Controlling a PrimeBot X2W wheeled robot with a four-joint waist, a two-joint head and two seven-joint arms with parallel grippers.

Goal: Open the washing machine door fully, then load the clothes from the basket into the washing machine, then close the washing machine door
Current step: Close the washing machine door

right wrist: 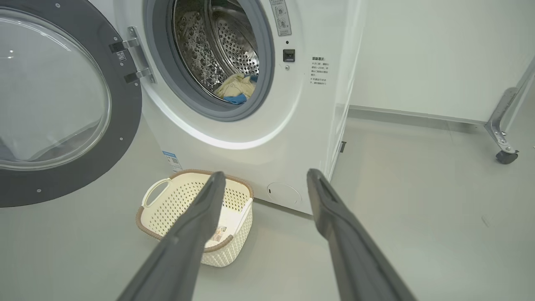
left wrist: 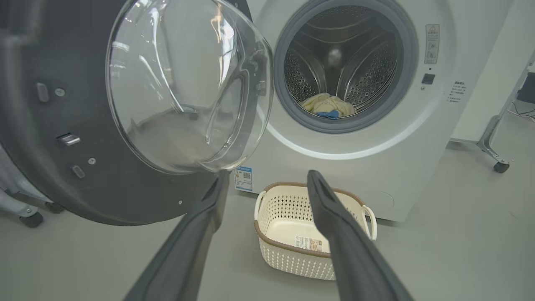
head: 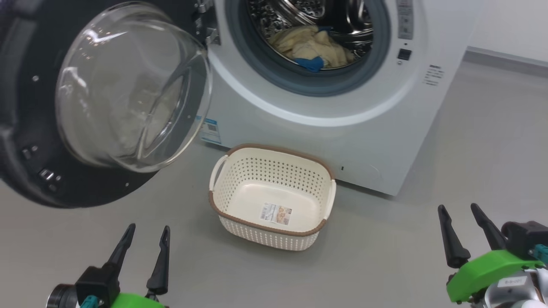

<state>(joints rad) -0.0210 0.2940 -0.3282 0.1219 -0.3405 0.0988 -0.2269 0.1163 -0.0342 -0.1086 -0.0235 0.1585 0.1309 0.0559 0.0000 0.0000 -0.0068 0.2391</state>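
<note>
1. The washing machine door (head: 25, 128) hangs swung wide out to the left of the washing machine (head: 342, 128), its glass bowl facing the room.
2. The clothes (head: 312, 47) lie in a cream heap low in the steel drum (left wrist: 368, 71). A blue patch sits at the front, close to the grey gasket (head: 257, 60).
3. The basket (head: 274, 149) stands on the grey floor (head: 385, 256) just before the machine, with nothing in it but the label on its bottom.
4. The left gripper (head: 148, 228) hovers low, below the door, and the right gripper (head: 457, 208) hovers off to the basket's right. Both have their jaws spread and released, grasping nothing.
5. To my eye the loading is done and closing the door is the step in hand.
6. That calls for the left arm to get behind the black rim's outer edge and sweep it round on the hinge (right wrist: 133, 54) until the latch catches. The blue patch needs watching so it does not get pinched at the gasket.
</note>
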